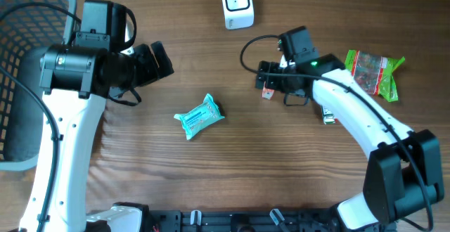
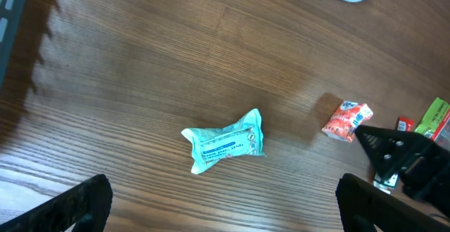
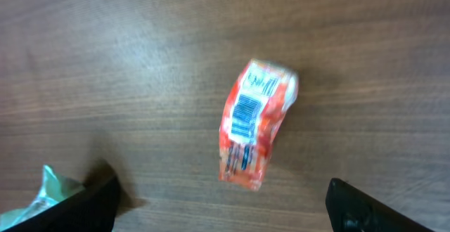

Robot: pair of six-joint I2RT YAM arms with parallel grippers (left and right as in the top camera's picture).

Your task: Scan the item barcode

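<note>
Wood surface (image 1: 211, 169), red packet (image 3: 254, 123) barcode-up under my wide-apart right fingers (image 3: 373, 212), left fingers (image 2: 77, 204) apart too, teal pack (image 1: 199, 116) nearby.

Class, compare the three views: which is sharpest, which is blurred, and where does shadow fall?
Overhead: sharp and evenly lit, the teal packet crisp. Left wrist: mostly sharp, a dark jagged shadow on the table at upper left. Right wrist: the red packet is blurred, its barcode soft.
</note>
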